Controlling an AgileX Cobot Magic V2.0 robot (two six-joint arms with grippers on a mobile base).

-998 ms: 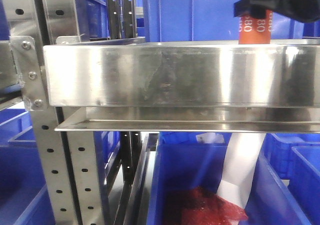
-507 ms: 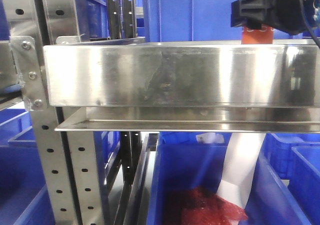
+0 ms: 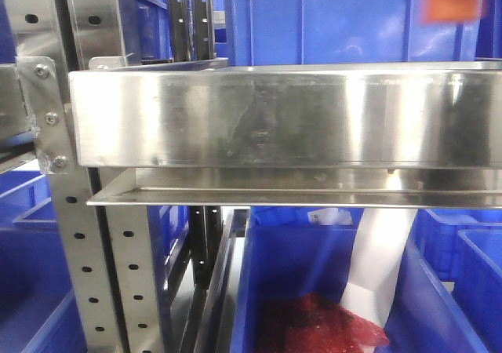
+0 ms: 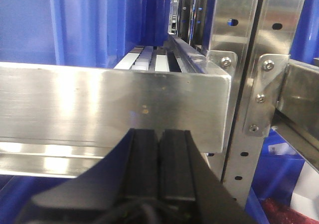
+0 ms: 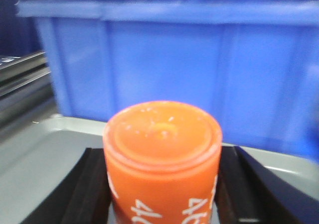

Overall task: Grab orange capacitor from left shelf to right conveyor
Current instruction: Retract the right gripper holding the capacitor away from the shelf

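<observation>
Steel fills the front view: the left shelf (image 3: 274, 118) is seen front-on, the orange capacitor (image 3: 453, 1) blurred above its lip at far right. At the left wrist, the left gripper (image 4: 159, 159) is pressed together, empty, before that lip. At the right wrist, the orange capacitor is clamped in the right gripper (image 5: 163, 189), a blue bin (image 5: 199, 64) behind.

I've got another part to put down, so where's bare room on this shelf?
In the right wrist view, bare shelf floor lies left of the capacitor, up to the rails, and behind it to the blue bin. Crowded: the lower bin holds red scraps and a white sheet.
</observation>
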